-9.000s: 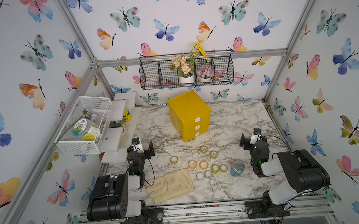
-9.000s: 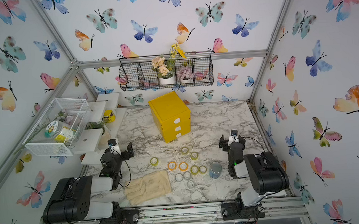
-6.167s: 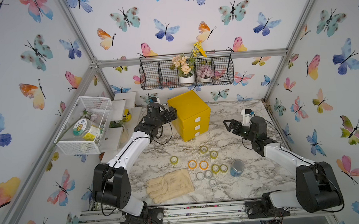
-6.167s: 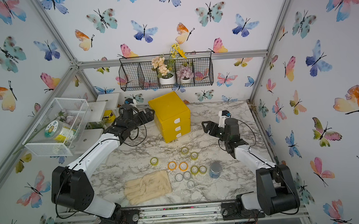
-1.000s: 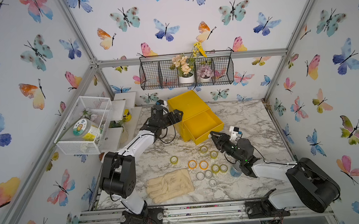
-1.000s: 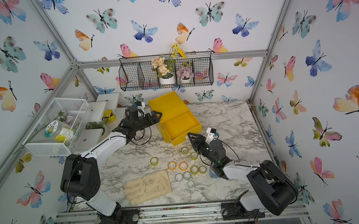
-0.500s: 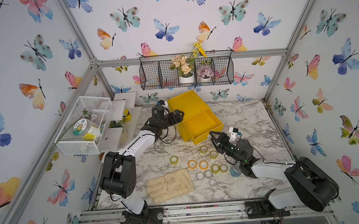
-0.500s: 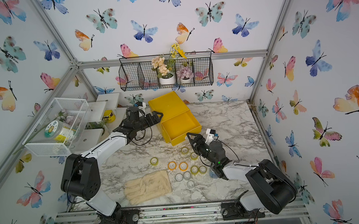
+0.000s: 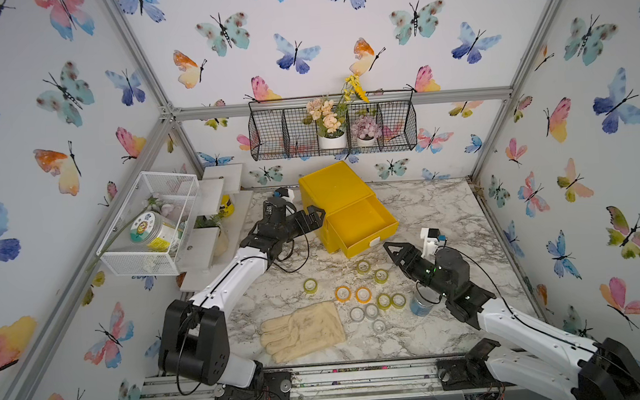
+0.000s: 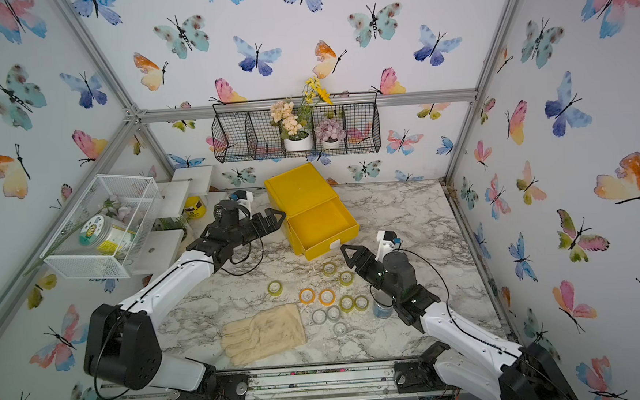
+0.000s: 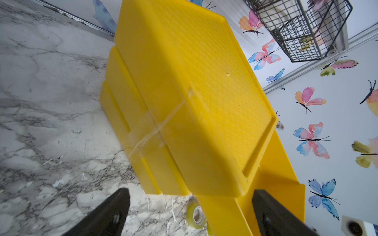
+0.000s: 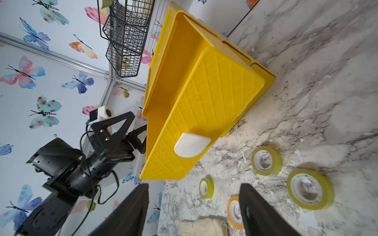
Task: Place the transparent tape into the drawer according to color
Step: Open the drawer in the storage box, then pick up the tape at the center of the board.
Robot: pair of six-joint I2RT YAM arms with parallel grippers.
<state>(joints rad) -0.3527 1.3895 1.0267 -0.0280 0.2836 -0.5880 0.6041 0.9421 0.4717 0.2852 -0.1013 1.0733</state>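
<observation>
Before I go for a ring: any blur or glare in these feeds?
In both top views, even light, no glare, tape rings small but sharp. Right wrist view: rings crisp, the right pincer soft at the frame edge. Left wrist view: yellow drawer unit blurred, marble beside the left pincer slightly smeared.

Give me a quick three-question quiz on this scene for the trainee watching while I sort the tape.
1. True or false: the open drawer already holds a tape ring.
2. How many orange tape rings lie on the table? A) one B) two C) four
3. Fill in: the right claw has its jaws ____, with nothing between them.

Key: 1 false; 2 B; 3 open.
</observation>
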